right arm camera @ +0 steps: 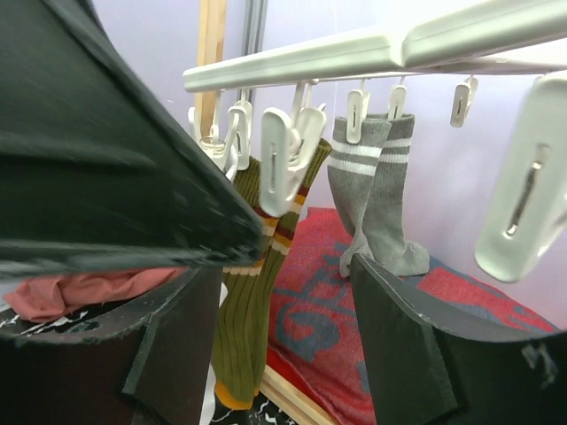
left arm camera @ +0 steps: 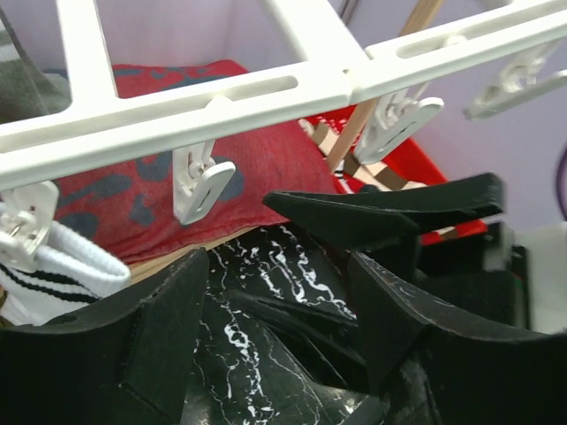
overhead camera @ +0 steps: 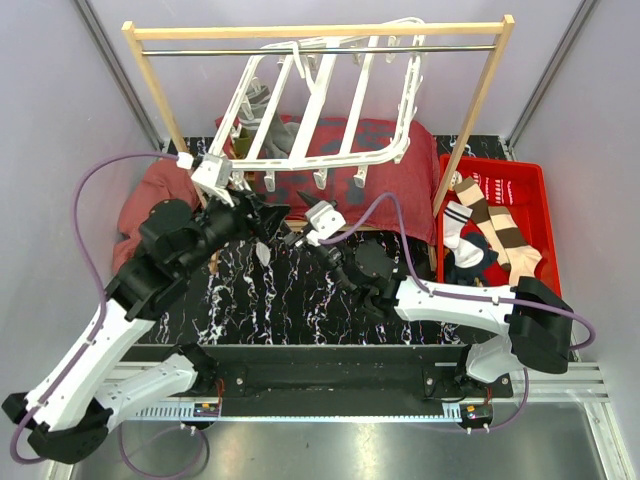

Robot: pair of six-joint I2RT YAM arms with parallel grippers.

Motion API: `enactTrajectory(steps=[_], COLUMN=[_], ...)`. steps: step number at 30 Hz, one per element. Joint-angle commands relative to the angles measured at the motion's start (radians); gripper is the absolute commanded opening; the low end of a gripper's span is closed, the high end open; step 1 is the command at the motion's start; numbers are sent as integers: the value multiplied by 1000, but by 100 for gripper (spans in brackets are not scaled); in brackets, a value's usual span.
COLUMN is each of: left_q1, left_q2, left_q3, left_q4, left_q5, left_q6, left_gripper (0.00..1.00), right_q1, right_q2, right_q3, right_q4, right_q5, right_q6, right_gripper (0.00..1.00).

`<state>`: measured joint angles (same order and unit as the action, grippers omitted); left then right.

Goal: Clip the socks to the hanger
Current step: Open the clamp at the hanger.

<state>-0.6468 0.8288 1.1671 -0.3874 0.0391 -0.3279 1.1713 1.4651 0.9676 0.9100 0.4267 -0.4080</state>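
Both arm bases sit at the bottom of the overhead view. The arms reach over the black marbled tabletop and meet beneath the large white plastic rectangular hanger. It hangs tilted from the rod of a wooden rail frame, above a red cloth. The left gripper and right gripper are just beside each other. Loose striped and navy socks lie in a red plastic crate on the right.

From the left wrist, the left gripper has its fingers spread with nothing between them. The right gripper's black fingers point in just ahead. A white sock with black stripes hangs from a clip under the hanger's bar.

From the right wrist, the right gripper is likewise parted and empty. An olive-brown striped sock and a grey sock with white bands hang clipped to the hanger.
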Motion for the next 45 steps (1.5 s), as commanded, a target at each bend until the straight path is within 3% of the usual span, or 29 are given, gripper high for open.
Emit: enactTrajectory(steps=[1,10,17,24,28,45], left_q1=[-60,-146,-159,-160,-160,-162], left_q2=[30,92,127,121,115,92], left_q3=[51,62,77,88,80,62], left_q4=[77,157,171,168,163,136], left_q5=[-247,-496,-542,-519,-489,-394], left_q6=[65,151,168,150,128,-25], left_gripper=[67,62,55,30,20,8], right_q1=[-4,-5,-5,-5,-7,-36], right_q2=[-3,-12,-14,-5,6,87], right_q3=[-21,-61,-72,-75,-60,39], right_q4=[136,150,158,174,184,263], right_q5=[26,20,14,-6,-40,-94], right_q6=[-14,27,40,49,52,57], right_gripper=[67,67,67,68,68,65])
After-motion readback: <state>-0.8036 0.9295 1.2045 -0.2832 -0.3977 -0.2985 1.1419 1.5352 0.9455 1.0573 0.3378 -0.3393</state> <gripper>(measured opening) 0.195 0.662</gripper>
